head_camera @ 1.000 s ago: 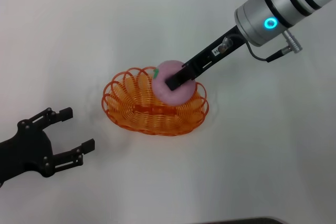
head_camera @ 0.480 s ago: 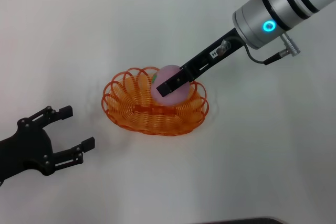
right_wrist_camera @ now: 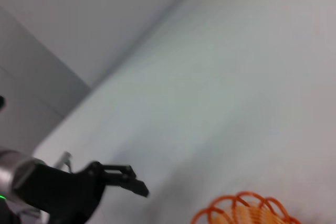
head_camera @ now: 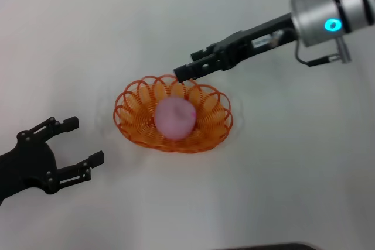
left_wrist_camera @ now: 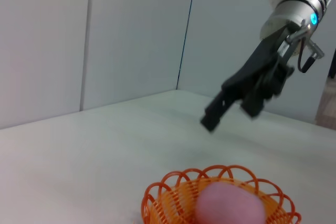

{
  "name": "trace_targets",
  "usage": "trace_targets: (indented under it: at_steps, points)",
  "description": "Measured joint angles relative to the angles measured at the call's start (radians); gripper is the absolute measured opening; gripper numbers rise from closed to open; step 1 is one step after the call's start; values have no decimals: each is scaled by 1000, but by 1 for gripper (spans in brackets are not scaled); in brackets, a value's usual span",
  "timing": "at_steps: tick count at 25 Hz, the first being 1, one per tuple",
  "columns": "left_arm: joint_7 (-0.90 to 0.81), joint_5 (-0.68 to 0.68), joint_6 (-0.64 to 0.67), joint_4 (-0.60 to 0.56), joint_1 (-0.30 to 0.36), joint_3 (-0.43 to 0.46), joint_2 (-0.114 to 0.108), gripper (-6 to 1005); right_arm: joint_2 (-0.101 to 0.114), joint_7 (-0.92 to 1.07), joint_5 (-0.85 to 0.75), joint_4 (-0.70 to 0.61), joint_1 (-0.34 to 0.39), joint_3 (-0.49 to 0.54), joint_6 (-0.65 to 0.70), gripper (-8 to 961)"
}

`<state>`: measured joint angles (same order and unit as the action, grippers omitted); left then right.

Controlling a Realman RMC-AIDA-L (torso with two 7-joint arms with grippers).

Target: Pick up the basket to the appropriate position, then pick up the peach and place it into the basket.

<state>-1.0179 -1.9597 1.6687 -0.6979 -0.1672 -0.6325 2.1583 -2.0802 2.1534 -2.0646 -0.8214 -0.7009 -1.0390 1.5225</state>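
The pink peach (head_camera: pixel 174 118) lies inside the orange wire basket (head_camera: pixel 126 115), which rests on the white table at the centre of the head view. My right gripper (head_camera: pixel 186 71) hangs open above the basket's far rim, clear of the peach, with nothing between its fingers. The left wrist view shows the same: the peach (left_wrist_camera: pixel 228 205) sits in the basket (left_wrist_camera: pixel 163 198) and the right gripper (left_wrist_camera: pixel 231 118) is raised behind it. My left gripper (head_camera: pixel 86 140) rests open and empty on the table's near left, apart from the basket. In the right wrist view the left gripper (right_wrist_camera: pixel 134 179) and a piece of the basket rim (right_wrist_camera: pixel 252 211) appear.
The white table (head_camera: pixel 281 174) surrounds the basket on all sides. Grey wall panels (left_wrist_camera: pixel 105 35) stand beyond the table's far edge in the left wrist view.
My right gripper has let go of the peach and risen up and back from the basket. The peach now rests in the basket. The left arm has stayed where it was.
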Motion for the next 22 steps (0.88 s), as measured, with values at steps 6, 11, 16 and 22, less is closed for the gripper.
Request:
trace_targets:
  at_steps: [6,11,16,22]
  points:
    - [-35,4,21,2,-10,14,-2,887,3,-303,151,46,133,149,41,867]
    - [-37,4,23,3,-14,29,-3,887,-1,-578,186,100,235,185,63,863]
    - [-35,-4,15,11,-18,24,-4,888,-5,-817,200,210,306,220,58,864]
    - [-29,-8,12,47,-18,27,-10,888,-5,-1090,202,330,373,295,56,864]
